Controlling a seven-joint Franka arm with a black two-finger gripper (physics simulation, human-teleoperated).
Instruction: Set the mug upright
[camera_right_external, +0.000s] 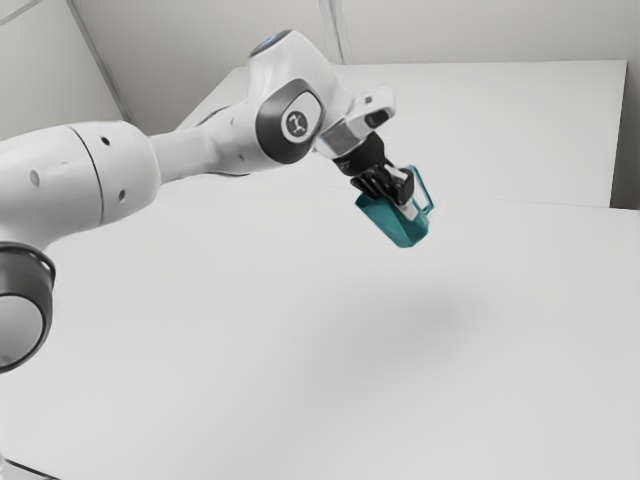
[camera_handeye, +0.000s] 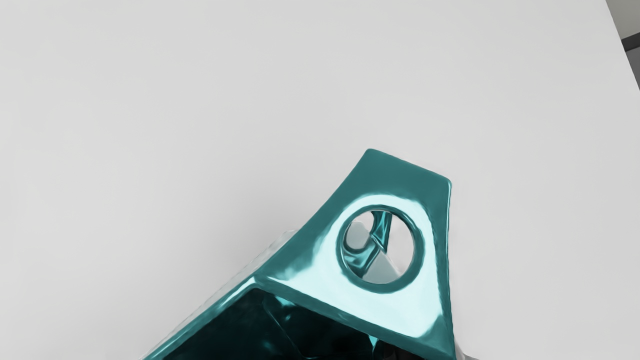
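Exterior view: the arm (camera_right_external: 205, 150) comes in from the exterior view's left, and the gripper (camera_right_external: 402, 205) carries a teal mug (camera_right_external: 393, 222), seemingly clear of the white table (camera_right_external: 300, 370), with a soft shadow (camera_right_external: 425, 318) on the surface apart from it. The mug is tilted and does not stand on its base; the mouth appears to lie towards the hand, the base lower and towards the exterior view's right. The fingers are closed on the mug, judged from its being borne aloft with a fingertip laid along its side. Wrist view: the mug's mouth (camera_handeye: 280, 327) opens towards the hand, a dark finger part shows at the mouth, and a broad teal section with a round hole (camera_handeye: 382, 288) stands out beside it; the contact itself cannot be fully inspected. Assessment: the step in hand is judged to be righting the mug and setting it down. Recommended practice is to turn the hand slowly towards vertical until the base is level, maintain a firm grip against slip, lower gently, and release only once the base sits flat, since a tilted release could topple it
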